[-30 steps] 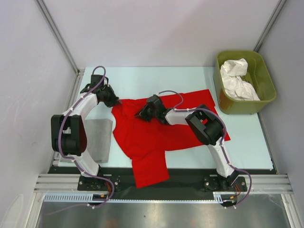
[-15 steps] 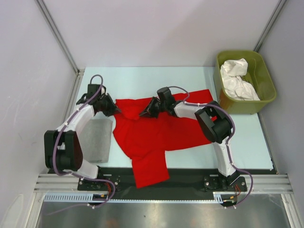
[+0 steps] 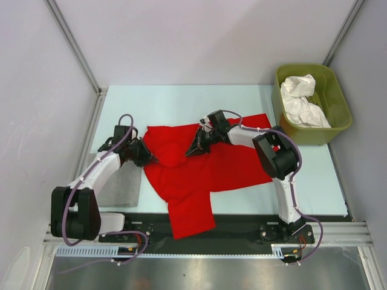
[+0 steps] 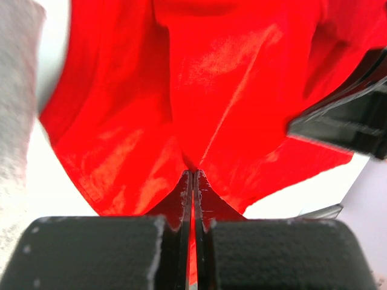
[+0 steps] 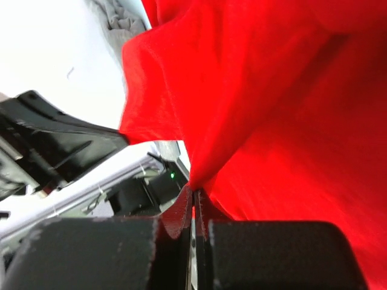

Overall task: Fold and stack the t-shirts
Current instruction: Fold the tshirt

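Surroundings: The table point(image 3: 181, 99) carries an olive-green tub point(image 3: 307, 137) at its 2 o'clock corner, with white t-shirts point(image 3: 305, 99) bundled inside. A grey pad point(image 3: 118, 187) lies at 8 o'clock, just beside the red cloth.

Obstructions: The left arm point(image 3: 97, 172) lies across the grey pad and hides part of it. The right arm point(image 3: 275, 158) crosses over the 3 o'clock part of the red cloth. In the left wrist view a blurred black body stands at 3 o'clock, in front of the cloth.

Task item: The red t-shirt point(image 3: 205, 169) lies rumpled at the table centre. One part hangs over the near edge at 6 o'clock onto the black rail.

Change since half a second ago: The left gripper point(image 3: 148, 158) has moved toward 6 o'clock down the shirt's left edge, and the left arm's elbow has dropped toward 7 o'clock. The right gripper point(image 3: 196, 148) has shifted slightly toward 4 o'clock. The tub and its contents are unmoved.

Left gripper: The fingers are pressed almost together, with only a thin line of red between them. It pinches the left edge of the red t-shirt at 9 o'clock, and the cloth rises from the tips in a ridge.

Right gripper: The fingers are likewise closed to a hairline, pinching a fold of the red t-shirt near its 12 o'clock edge. The cloth is lifted into a peak at the tips.
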Controlling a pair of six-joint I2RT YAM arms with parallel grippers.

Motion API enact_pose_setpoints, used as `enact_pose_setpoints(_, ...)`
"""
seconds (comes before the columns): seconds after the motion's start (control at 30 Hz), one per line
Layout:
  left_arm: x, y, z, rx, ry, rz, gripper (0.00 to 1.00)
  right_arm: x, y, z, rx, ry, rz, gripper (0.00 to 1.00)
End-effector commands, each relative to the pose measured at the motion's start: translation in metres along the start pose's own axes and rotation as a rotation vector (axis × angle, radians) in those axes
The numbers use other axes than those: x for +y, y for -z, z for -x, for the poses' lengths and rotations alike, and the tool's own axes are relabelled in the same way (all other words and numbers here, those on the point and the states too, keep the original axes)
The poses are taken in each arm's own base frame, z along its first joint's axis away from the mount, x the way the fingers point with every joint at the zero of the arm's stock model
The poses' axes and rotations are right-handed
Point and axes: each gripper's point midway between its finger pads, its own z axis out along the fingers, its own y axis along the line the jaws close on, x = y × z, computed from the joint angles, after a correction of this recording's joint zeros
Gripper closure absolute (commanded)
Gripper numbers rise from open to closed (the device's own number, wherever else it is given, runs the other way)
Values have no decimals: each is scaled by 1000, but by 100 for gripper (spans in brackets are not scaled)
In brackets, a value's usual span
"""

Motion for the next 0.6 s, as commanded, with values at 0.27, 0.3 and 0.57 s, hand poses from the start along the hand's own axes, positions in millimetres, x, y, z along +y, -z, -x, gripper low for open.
enact_pose_setpoints(0.27,-3,-10,-34,76,12,0,100,-14,28,3,122,64,36,100)
enact_pose_setpoints(0.3,-3,-10,-34,74,16,3,100,-15,27,4,127,67,28,100)
enact_pose_setpoints(0.57,2,-10,-43,106,33,13,100,-32,18,4,155,62,-11,99)
